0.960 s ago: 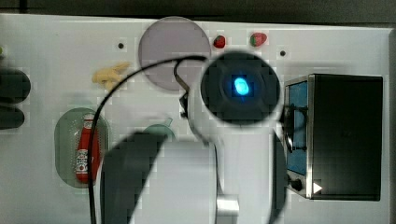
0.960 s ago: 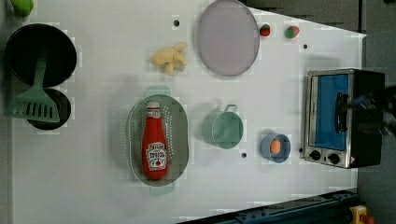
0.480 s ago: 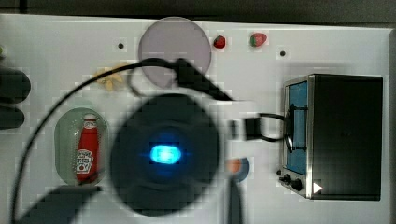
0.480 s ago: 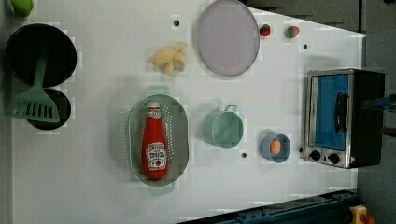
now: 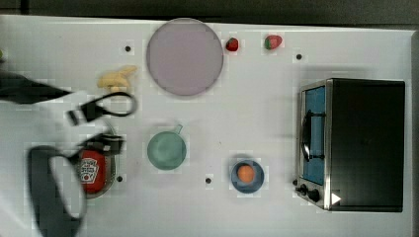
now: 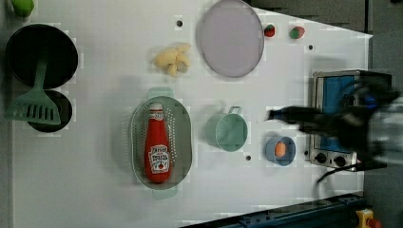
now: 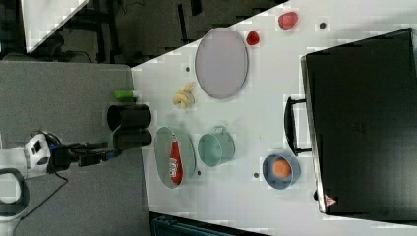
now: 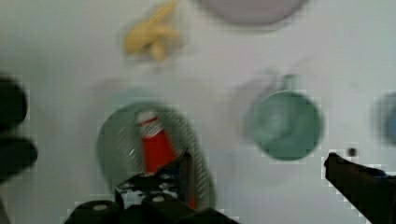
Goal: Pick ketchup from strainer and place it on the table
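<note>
Ketchup [image 6: 157, 146] lying in strainer [image 6: 183, 135], jaws spread wide above it, ungrasped

Bright, even overhead light on the white worktop [image 6: 95, 199], with only soft, short shadows beside the things. Heavy motion smear over the arm [image 6: 342, 126] in the left view (blocky compression too). Soft, streaked wrist view throughout.

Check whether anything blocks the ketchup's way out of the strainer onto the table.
Nothing visible does. The ketchup lies alone in the strainer, uncovered. In the left view, bare table adjoins the strainer's left; the green cup stands apart on its right.
</note>
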`<state>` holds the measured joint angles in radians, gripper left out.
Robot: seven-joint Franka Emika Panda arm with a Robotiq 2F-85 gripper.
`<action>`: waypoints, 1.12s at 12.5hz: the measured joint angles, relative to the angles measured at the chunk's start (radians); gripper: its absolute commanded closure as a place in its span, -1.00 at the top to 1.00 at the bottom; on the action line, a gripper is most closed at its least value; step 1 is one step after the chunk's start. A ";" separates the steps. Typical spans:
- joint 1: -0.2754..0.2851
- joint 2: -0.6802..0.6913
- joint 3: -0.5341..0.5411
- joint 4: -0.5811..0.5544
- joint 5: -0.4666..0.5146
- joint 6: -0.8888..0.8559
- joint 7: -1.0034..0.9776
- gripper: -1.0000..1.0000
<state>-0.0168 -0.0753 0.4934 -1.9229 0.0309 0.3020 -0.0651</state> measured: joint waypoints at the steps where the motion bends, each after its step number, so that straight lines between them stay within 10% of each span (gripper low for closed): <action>1: 0.008 0.037 0.057 -0.001 0.004 0.016 0.000 1.00; 14: 0.070 0.393 0.243 -0.210 -0.205 0.526 0.176 1.00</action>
<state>0.0533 0.3179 0.7363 -2.1328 -0.1743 0.8276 0.1113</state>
